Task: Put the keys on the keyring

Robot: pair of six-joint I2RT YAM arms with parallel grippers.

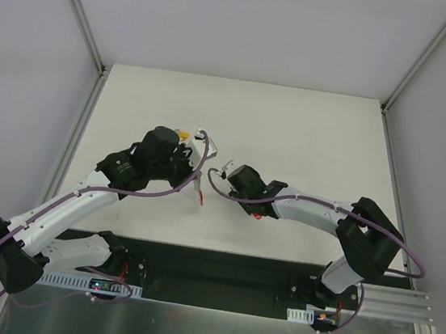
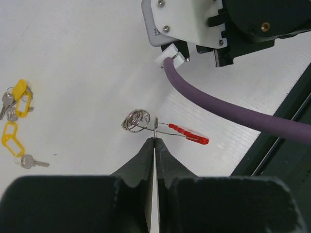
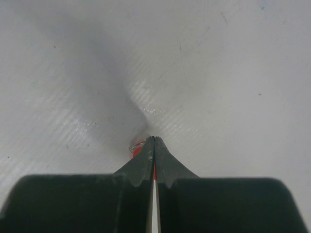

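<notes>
Left wrist view: left hand (image 2: pixel 154 140) clamped shut on the red-plastic-and-grey-coil keyring (image 2: pixel 190 134), toward the near edge of the bench (image 2: pixel 73 48). Right hand (image 3: pixel 154 140) closed; contents unclear. Hold it steady; bring the yellow-tagged keys (image 2: pixel 15 98) over.

Bright, even overhead light flattens the white table (image 1: pixel 293 127), leaving only faint soft shadows beneath the arms (image 1: pixel 80 202) toward its near edge, while the right wrist view shows a broad diffuse grey shadow, patchy glare and dark, soft-focus foreground.
</notes>
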